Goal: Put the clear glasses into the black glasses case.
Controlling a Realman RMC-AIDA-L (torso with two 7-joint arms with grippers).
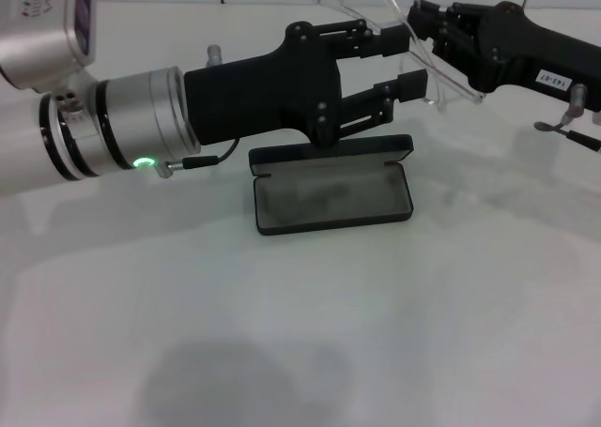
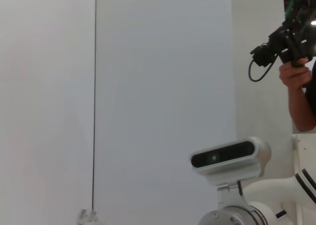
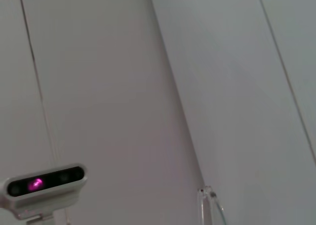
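The clear glasses hang in the air above the table, behind the black glasses case. The case lies open on the white table, lid raised at the back and grey lining showing. From the right, my right gripper is shut on the upper edge of the glasses. Reaching in from the left, my left gripper is open, with one finger above and one below the near end of the glasses. A clear sliver of the glasses shows in the left wrist view, and another part of the glasses in the right wrist view.
A thin metal-looking cable plug is fixed to the right arm at the far right. A small grey post sticks up from the top of the left arm. White table stretches in front of the case. A person holding a camera shows in the left wrist view.
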